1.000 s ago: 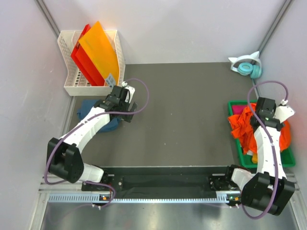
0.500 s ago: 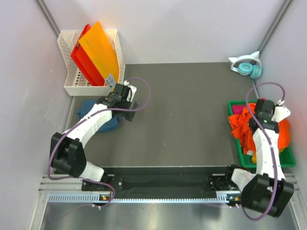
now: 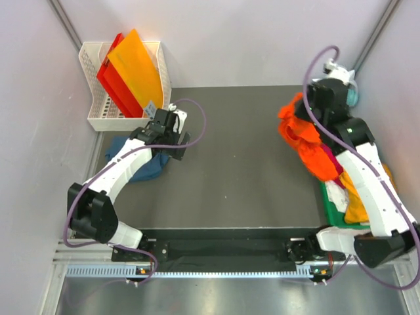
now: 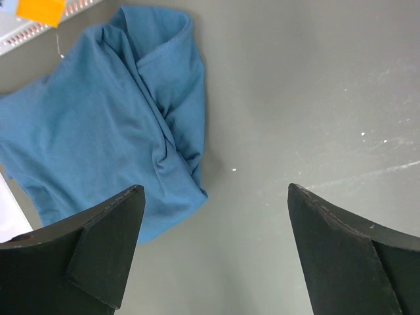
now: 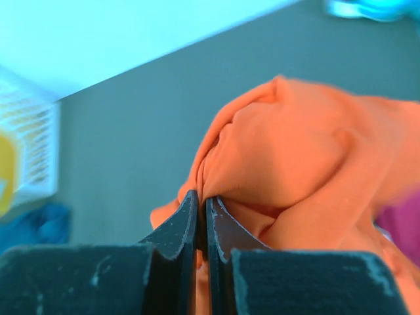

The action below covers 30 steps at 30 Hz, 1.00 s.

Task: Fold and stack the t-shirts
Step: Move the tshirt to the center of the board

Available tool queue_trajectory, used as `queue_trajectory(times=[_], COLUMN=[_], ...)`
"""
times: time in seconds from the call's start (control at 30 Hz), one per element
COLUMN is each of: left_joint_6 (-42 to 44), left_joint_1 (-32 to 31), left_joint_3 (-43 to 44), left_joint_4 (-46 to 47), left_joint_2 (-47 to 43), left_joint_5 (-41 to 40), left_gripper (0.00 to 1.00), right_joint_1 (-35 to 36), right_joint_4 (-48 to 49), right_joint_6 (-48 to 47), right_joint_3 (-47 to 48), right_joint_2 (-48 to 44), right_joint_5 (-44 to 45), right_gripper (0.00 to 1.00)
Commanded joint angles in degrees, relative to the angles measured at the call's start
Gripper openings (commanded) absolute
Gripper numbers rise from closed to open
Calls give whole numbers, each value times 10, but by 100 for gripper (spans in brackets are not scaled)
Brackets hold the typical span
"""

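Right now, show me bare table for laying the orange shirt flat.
Bare: the middle of the table, between the teal t-shirt at left and the orange t-shirt hanging from the right gripper. Crowded: the green bin at right, the white basket far left.

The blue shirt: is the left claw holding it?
No, the left gripper hangs wide open above the blue t-shirt, gripping nothing.

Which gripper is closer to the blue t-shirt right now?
Left. The left gripper is open just above the blue t-shirt at its edge; the right gripper is far across the table, shut on the orange t-shirt.
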Motion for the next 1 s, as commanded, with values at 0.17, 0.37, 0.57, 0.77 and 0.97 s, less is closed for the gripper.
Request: queue_trajectory(times=[0.17, 0.37, 0.57, 0.77, 0.97], left_joint_6=[22, 11, 3, -3, -1], left_joint_1=[2, 3, 8, 17, 19], left_joint_3=[79, 96, 48, 34, 12], left_joint_4=[-1, -13, 9, 16, 21], left_joint_2=[-70, -85, -115, -123, -129], left_joint_5=[50, 66, 31, 3, 18], left_gripper=[94, 94, 96, 96, 96], right_joint_1=[245, 342, 392, 423, 425], right_joint_4=[-61, -44, 13, 1, -8], right_joint_6=[-72, -63, -26, 14, 89], right_joint_3=[294, 315, 208, 142, -16], right_joint_2=[206, 299, 312, 305, 230], right_joint_5=[9, 4, -10, -2, 31], right_gripper=[0, 0, 0, 0, 8])
